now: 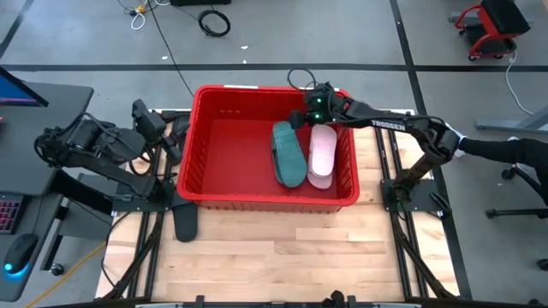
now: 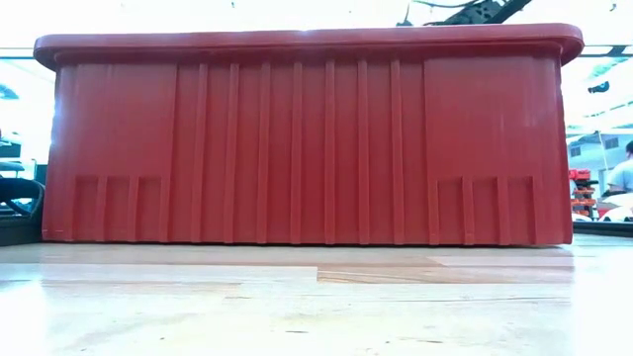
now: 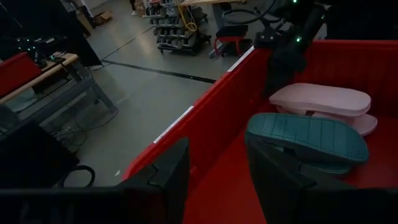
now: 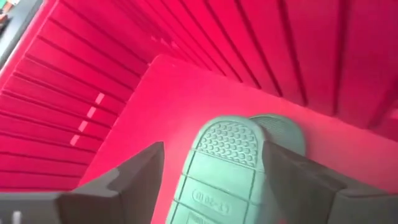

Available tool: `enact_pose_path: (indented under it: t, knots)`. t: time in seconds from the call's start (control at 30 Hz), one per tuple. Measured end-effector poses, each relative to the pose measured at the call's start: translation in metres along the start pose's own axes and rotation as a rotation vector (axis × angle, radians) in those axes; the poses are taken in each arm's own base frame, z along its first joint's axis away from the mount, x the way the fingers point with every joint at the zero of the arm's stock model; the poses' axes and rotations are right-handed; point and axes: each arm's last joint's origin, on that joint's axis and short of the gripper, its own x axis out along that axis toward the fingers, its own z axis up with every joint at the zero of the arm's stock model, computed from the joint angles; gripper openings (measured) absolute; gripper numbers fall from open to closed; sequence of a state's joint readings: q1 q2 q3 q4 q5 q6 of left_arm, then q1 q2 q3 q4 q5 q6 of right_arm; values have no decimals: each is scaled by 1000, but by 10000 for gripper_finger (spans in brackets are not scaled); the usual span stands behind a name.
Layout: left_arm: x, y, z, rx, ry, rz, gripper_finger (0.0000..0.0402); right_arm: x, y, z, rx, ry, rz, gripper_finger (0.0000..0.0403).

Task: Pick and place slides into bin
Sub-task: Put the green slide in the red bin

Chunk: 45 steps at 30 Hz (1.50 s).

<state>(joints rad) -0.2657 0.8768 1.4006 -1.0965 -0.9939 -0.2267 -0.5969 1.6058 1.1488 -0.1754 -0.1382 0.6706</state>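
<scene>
The red bin (image 1: 257, 202) stands mid-table and fills the low view (image 2: 297, 148). Inside, at its right, a teal slide (image 1: 288, 154) lies sole up on a second teal one (image 3: 323, 167), beside two stacked pale pink slides (image 1: 322, 154). A black slide (image 1: 185, 221) lies on the table by the bin's near left corner. My right gripper (image 1: 300, 118) is open above the teal slide's far end (image 4: 227, 146), its fingers standing on either side of it. My left gripper (image 1: 177, 141) is open and empty at the bin's left wall (image 3: 205, 118).
The bin's walls and thick rim stand around the right gripper. Bare red floor (image 1: 231, 150) fills the bin's left half. Bare wooden table (image 1: 282, 257) lies in front of the bin. Cables and a red cart (image 1: 488, 30) are on the floor beyond the table.
</scene>
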Motion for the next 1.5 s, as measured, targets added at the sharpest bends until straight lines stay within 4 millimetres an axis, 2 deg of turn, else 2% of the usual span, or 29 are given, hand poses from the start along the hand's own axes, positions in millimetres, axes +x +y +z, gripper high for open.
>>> enact_pose_path:
  t: [0.17,0.3,0.43,0.6,0.83,1.03,1.23,1.37,1.5]
  knots:
    - [0,0,0,-5,0,0,164,-14,14,-10,-70,11,-41,268]
    - [1,-2,1,-16,-2,1,164,-11,35,-27,-133,10,-65,263]
    - [3,-4,7,0,-41,45,160,3,73,-36,-235,10,-41,259]
    - [7,-7,17,-3,-82,58,150,23,117,-33,-409,84,-40,259]
    - [11,-9,17,-49,-71,58,134,70,144,-25,-668,221,-36,258]
    - [13,-13,18,-73,-66,57,122,112,144,-33,-864,316,3,258]
    - [18,-20,18,-52,-52,59,114,142,122,-46,-911,423,-42,258]
    - [22,-26,18,-35,-41,61,112,152,104,-56,-931,537,-117,258]
    - [25,-30,18,-22,-33,62,113,150,97,-62,-1026,609,-205,258]
